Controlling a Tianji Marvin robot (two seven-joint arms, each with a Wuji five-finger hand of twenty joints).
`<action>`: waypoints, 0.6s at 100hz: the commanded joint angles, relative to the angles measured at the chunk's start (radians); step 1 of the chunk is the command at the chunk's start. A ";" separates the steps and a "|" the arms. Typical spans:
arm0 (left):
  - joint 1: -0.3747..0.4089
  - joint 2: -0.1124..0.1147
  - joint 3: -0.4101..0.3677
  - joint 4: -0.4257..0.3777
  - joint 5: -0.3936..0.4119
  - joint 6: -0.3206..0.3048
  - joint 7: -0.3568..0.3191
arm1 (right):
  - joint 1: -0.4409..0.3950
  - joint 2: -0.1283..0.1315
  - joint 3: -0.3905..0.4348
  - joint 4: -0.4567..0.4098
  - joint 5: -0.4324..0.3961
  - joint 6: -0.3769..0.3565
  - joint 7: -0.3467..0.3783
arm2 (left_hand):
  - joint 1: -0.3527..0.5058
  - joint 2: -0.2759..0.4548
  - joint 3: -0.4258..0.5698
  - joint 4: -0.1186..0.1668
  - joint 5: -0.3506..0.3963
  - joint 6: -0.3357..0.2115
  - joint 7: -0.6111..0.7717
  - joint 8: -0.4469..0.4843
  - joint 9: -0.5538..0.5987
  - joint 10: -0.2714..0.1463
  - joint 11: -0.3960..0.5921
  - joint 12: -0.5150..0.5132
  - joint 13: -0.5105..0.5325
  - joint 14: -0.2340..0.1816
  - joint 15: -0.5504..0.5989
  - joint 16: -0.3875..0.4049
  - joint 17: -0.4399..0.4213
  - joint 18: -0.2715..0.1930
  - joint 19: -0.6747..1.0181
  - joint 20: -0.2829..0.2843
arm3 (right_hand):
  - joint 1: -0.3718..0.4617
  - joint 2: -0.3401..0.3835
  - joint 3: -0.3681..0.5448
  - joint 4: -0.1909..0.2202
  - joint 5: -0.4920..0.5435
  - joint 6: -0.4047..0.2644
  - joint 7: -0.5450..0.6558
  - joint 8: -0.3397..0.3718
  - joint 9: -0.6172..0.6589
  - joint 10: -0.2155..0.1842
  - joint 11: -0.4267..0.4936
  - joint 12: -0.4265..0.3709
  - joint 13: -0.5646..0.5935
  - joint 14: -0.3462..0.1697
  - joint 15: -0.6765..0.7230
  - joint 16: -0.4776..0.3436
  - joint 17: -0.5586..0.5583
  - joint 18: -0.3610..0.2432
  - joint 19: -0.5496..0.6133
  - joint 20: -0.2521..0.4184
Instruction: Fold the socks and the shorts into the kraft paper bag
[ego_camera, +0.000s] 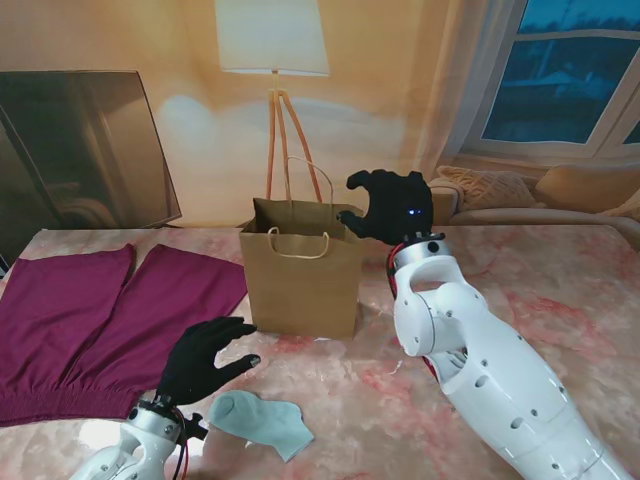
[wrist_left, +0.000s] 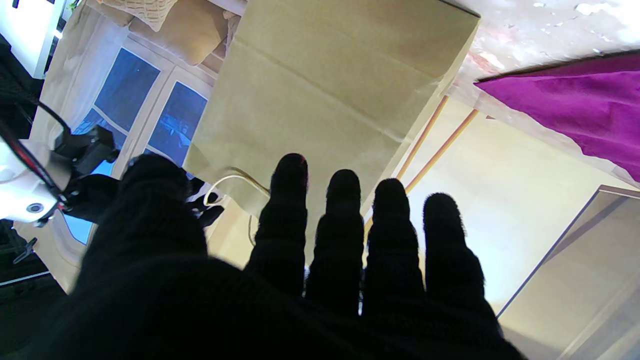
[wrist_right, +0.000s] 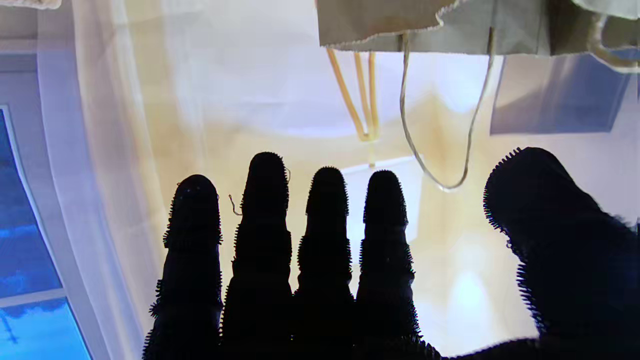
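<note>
The sock lies just beside the left hand, nearer to me; both hands' fingers are spread, right hand beside the bag.

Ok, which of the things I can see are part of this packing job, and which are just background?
For the job:
kraft paper bag, upright, open
maroon shorts, flat, left of the bag
light blue sock, near the left hand
right hand, open beside the bag's rim

Just there:
floor lamp
sofa
dark panel
</note>
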 joint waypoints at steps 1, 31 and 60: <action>0.009 0.002 -0.002 -0.013 0.003 0.005 -0.004 | -0.035 0.021 0.017 -0.033 -0.005 -0.019 -0.002 | 0.007 0.014 -0.015 0.065 0.017 -0.004 0.001 0.005 -0.041 0.013 -0.016 0.003 -0.025 -0.008 -0.015 -0.004 -0.009 -0.005 -0.008 -0.009 | -0.022 0.026 -0.009 0.045 -0.024 0.005 -0.019 -0.015 -0.009 0.014 -0.019 -0.017 -0.028 0.005 -0.037 -0.026 -0.018 -0.019 -0.024 -0.033; 0.059 0.011 -0.049 -0.059 0.035 0.046 -0.039 | -0.227 0.050 0.174 -0.144 -0.077 -0.178 0.012 | 0.019 0.005 -0.001 0.062 0.006 0.027 -0.011 -0.003 -0.018 0.017 -0.006 0.012 -0.001 0.025 0.013 0.025 0.006 0.078 0.078 0.036 | -0.016 0.021 -0.006 0.047 -0.007 -0.004 -0.022 -0.017 0.010 0.015 -0.040 -0.034 -0.025 0.003 -0.067 -0.060 -0.006 -0.019 -0.030 -0.064; 0.154 0.024 -0.116 -0.121 0.062 0.162 -0.135 | -0.380 0.072 0.280 -0.149 -0.156 -0.317 -0.037 | 0.012 -0.057 0.081 0.040 -0.039 0.107 -0.052 -0.035 0.043 0.034 0.155 0.336 -0.029 0.087 0.165 0.340 -0.047 0.110 0.105 0.146 | -0.021 0.017 -0.002 0.045 0.006 -0.011 -0.016 -0.013 0.026 0.010 -0.040 -0.034 -0.019 0.000 -0.066 -0.062 -0.004 -0.012 -0.018 -0.064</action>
